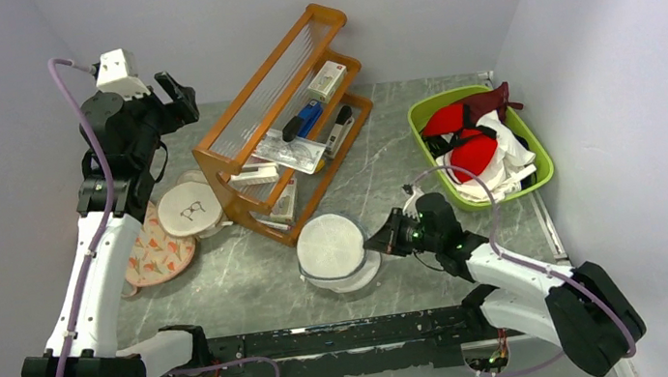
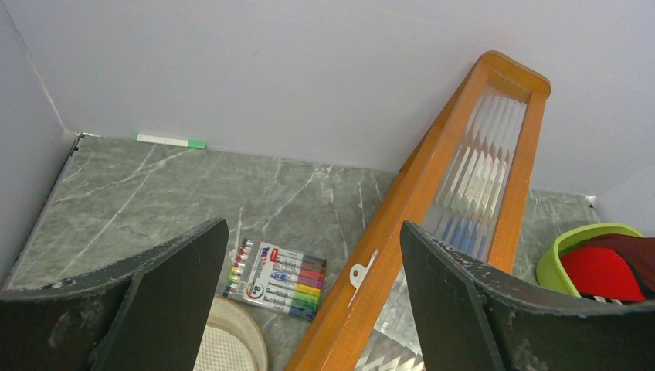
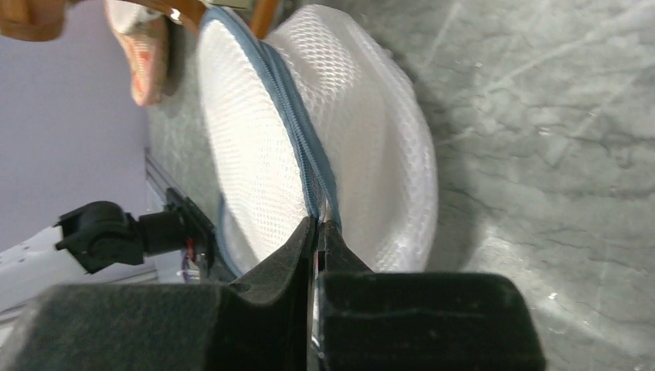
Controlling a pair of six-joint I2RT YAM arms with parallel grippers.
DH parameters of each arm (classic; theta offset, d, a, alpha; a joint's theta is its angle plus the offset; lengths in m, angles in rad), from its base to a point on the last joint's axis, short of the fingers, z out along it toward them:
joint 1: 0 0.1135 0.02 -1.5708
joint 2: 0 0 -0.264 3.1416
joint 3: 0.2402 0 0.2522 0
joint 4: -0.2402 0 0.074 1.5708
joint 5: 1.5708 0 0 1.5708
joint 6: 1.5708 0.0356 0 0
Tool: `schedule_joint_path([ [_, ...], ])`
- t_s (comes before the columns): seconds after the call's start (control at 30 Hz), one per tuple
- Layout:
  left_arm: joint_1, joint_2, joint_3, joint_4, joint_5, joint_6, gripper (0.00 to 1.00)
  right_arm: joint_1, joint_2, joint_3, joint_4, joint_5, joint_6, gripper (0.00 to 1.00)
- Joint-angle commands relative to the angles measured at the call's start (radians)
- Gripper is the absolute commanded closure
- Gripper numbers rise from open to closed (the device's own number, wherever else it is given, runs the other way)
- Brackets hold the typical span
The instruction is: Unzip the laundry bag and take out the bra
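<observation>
The laundry bag (image 1: 331, 246), a round white mesh pod with a grey-blue zipper rim, sits on the table at front centre. In the right wrist view the bag (image 3: 371, 116) takes up the upper middle of the frame, and its zipper (image 3: 290, 100) runs down into my fingers. My right gripper (image 1: 379, 241) is at the bag's right edge and is shut on the zipper rim (image 3: 317, 226). No red shows through the mesh. A bright red garment with curved cups, the bra (image 1: 459, 117) by its look, lies in the green basket and also shows in the left wrist view (image 2: 602, 272). My left gripper (image 1: 178, 90) is open, empty and raised at back left (image 2: 313, 232).
A wooden rack (image 1: 281, 108) with small items stands behind the bag. The green basket (image 1: 541, 164) at right holds maroon, white and black clothes. A flat white case with a glasses drawing (image 1: 190, 209) and a floral pad (image 1: 159, 255) lie at left. A marker pack (image 2: 278, 280) lies beside the rack.
</observation>
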Motion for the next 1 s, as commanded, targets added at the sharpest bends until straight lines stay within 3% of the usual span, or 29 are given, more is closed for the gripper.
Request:
schedule_joint_path([
  [0.0,0.01,-0.001,0.012,0.027,0.023,-0.002,0.07,-0.008,0.055,-0.046,0.03,0.02,-0.051,1.0],
  [0.27,0.01,0.001,0.014,0.024,0.033,-0.006,0.07,-0.008,0.176,-0.058,0.106,0.03,-0.107,1.0],
  [0.47,0.006,0.005,0.015,0.025,0.039,-0.004,0.07,-0.008,0.119,-0.021,0.037,0.035,-0.154,1.0],
  [0.83,-0.022,0.005,0.009,0.033,0.052,0.01,0.07,-0.011,0.002,0.151,-0.197,0.166,-0.274,0.7],
  [0.97,-0.056,0.006,0.007,0.04,0.052,0.044,0.07,-0.012,-0.039,0.211,-0.261,0.218,-0.321,0.51],
])
